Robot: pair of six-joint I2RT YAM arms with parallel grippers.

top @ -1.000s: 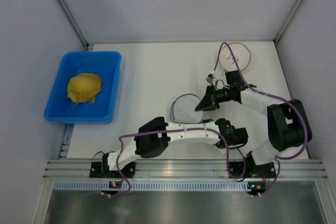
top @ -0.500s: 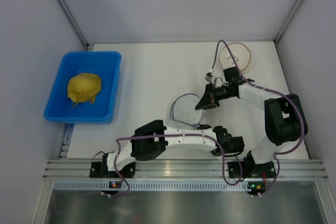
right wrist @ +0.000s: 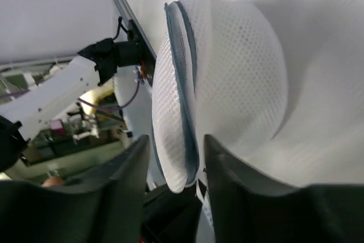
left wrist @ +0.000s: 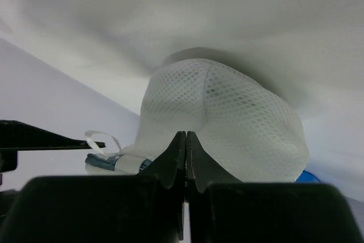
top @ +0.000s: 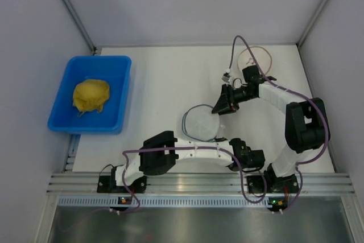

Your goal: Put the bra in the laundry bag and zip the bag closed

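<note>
The laundry bag, a round white mesh pouch with a dark zipper rim, lies mid-table. In the left wrist view it bulges up as a mesh dome. My left gripper is at its near right edge, jaws shut with the mesh pinched at the tips. My right gripper is at its far right edge and stands open. The bag's zipped rim sits between the right fingers without being squeezed. The bra lies in the blue bin.
A blue bin at the left holds the yellow bra. A white disc with a tan rim lies at the back right, behind the right arm. Grey walls close in the table on three sides.
The right gripper has opened and let go of the bag's rim, shifting slightly back. The left wrist pulled toward the near edge and the bag slid a little with it.
</note>
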